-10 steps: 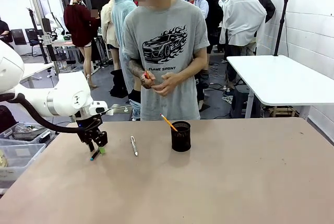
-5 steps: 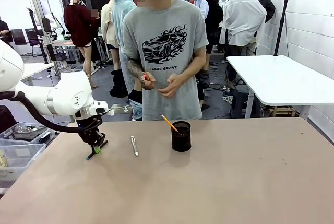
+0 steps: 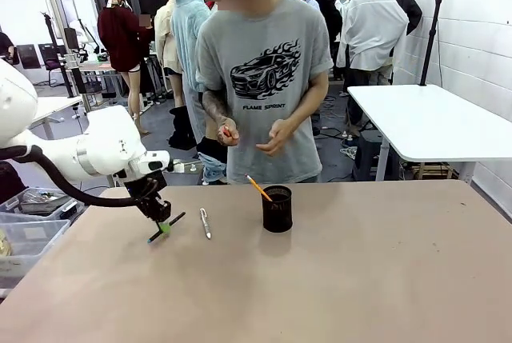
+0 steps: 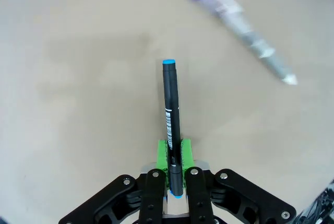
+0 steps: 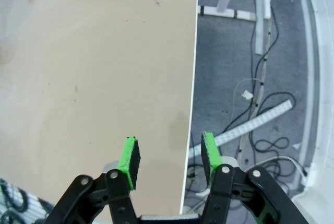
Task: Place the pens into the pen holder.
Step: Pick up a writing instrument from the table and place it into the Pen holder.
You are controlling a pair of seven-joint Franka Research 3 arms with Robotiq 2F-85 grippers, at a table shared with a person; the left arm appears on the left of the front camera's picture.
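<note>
My left gripper (image 3: 163,228) is shut on the dark pen with the teal tip (image 3: 167,228), holding it slanted just above the table's left part. In the left wrist view the same dark pen (image 4: 170,114) sticks out from between the green pads (image 4: 163,153) of the left gripper (image 4: 174,153). The silver-white pen (image 3: 206,223) lies flat on the table to its right, and shows as a silver-white pen (image 4: 237,27) near the wrist view's top right. The black mesh pen holder (image 3: 277,209) stands mid-table with the orange pen (image 3: 258,187) leaning out of it. My right gripper (image 5: 169,157) is open over the table's edge.
A person stands at the far side, hands (image 3: 252,131) held in front of the chest, one holding something small and red. A white table (image 3: 432,119) stands back right. Bins (image 3: 24,227) sit left of the table. Cables (image 5: 255,104) lie on the floor beyond the table edge.
My left gripper has lifted the dark pen off the table and carried it slightly right, tilting it. The person's hands have come apart.
</note>
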